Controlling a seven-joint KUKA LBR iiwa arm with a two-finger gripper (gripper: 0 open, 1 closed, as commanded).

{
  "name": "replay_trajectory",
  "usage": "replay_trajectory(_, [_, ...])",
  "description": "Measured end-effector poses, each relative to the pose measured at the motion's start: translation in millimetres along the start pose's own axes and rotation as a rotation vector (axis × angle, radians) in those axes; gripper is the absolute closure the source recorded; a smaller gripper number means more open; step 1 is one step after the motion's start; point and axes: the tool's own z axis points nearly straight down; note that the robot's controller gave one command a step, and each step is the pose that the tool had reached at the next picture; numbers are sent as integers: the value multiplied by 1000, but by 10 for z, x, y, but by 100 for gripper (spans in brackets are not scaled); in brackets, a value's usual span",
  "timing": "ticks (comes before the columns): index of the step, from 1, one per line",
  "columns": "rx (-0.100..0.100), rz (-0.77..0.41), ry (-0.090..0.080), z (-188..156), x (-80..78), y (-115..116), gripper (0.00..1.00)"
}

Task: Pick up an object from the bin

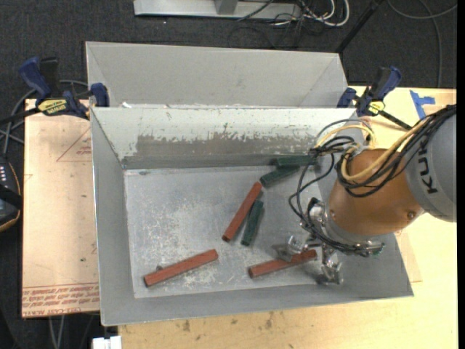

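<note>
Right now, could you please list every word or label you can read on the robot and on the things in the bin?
"KU": large dark letters, turned sideways, on the grey arm; the rest of the word is cut off.
On the red sticks and green sticks: no lettering to be seen.
On the bin: none.

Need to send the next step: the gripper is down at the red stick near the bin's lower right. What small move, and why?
Probably a small straight lift, as a test. The gripper sits at the right end of the red stick, and whether it has a grip cannot be told.
</note>
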Motion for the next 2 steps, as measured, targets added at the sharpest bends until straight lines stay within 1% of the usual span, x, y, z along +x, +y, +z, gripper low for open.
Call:
replay_trajectory(1, [-5, 11, 5, -26, 23, 0, 100])
replay_trajectory(2, [-6, -28, 9, -1472, 104, -435, 100])
